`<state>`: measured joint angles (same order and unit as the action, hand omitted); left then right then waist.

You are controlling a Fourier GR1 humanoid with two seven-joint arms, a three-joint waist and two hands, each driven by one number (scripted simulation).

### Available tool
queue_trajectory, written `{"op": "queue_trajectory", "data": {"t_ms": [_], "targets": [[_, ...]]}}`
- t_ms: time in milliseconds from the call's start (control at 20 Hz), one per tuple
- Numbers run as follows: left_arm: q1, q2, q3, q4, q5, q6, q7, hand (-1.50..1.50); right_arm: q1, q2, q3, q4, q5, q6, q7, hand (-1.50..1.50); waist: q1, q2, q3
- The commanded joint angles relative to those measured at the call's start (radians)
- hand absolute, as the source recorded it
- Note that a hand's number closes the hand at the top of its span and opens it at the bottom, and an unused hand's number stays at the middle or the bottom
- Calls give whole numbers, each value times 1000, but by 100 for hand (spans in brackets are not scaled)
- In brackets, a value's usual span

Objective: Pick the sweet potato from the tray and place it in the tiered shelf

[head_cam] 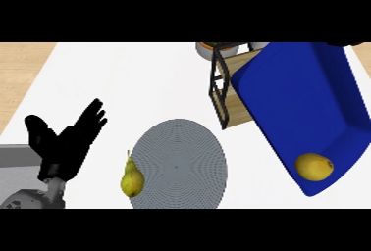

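Note:
The sweet potato (314, 166), a rounded yellow-orange lump, lies in the near corner of the blue tray (297, 88). The tray fills the right side of the head view and looks tilted, its near corner lowest. The tiered shelf (233, 105), a black frame with wooden boards, stands just left of the tray and is partly hidden behind it. My left hand (65, 142) shows at the far left, open with fingers spread upward, holding nothing and far from the tray. My right hand just shows at the top right edge.
A grey round plate (181, 166) lies in the middle near the front edge, with a yellow pear (131, 179) at its left rim. Behind the shelf stands an orange and white vessel (216, 48). A wooden floor strip runs along the counter's left side.

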<state>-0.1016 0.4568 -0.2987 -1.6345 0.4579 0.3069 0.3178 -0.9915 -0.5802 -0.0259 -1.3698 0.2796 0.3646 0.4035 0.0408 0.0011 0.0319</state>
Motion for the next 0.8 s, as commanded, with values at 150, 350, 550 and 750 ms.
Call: {"op": "queue_trajectory", "data": {"t_ms": [150,350,550,750], "targets": [[71,-6,7,157,-26,-14,-37,0,-41,37,4,170,56,-72,-156,150,-2,18,-33],[88,-9,-1,138,-34,-14,-35,0,-60,65,18,208,74,-94,-212,150,-8,12,-33],[27,-20,23,155,-31,7,-5,0,-108,30,3,307,71,-47,-260,150,-17,14,-33],[83,-18,34,179,-25,-38,-72,0,-125,42,50,303,131,-68,-243,150,-19,11,-35]]}}
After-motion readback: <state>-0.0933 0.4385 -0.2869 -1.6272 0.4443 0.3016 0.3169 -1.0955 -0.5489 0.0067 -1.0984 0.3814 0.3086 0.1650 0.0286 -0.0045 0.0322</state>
